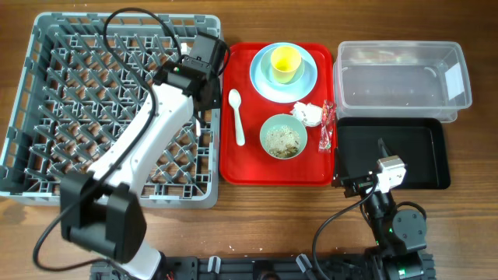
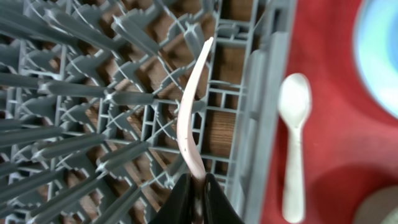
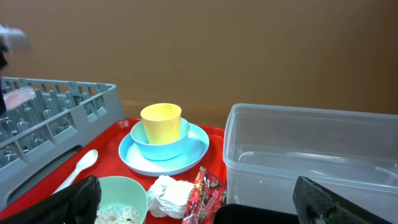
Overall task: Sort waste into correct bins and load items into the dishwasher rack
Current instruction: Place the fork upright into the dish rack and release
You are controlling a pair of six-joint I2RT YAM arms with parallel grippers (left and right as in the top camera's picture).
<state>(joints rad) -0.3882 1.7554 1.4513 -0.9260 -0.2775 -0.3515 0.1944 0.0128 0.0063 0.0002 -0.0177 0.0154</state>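
My left gripper (image 2: 198, 186) is shut on the handle of a white fork (image 2: 189, 118), held edge-on over the pegs at the right side of the grey dishwasher rack (image 1: 47, 47); in the overhead view that gripper (image 1: 204, 95) hides only the fork's middle. On the red tray (image 1: 233, 167) lie a white spoon (image 1: 236, 117), a mint bowl with rice scraps (image 1: 282, 138), a crumpled napkin (image 1: 307, 113), a red wrapper (image 1: 326, 127) and a blue plate (image 1: 261, 82) bearing a yellow cup (image 1: 285, 62). My right gripper (image 1: 354, 185) is open and empty, raised above the black tray (image 1: 436, 155).
The clear tub (image 1: 459, 85) stands behind the black tray at the right. In the right wrist view the cup (image 3: 161, 121) sits in a pale-blue bowl (image 3: 163, 146). The rack's right wall (image 2: 261, 124) separates the fork from the spoon (image 2: 294, 124).
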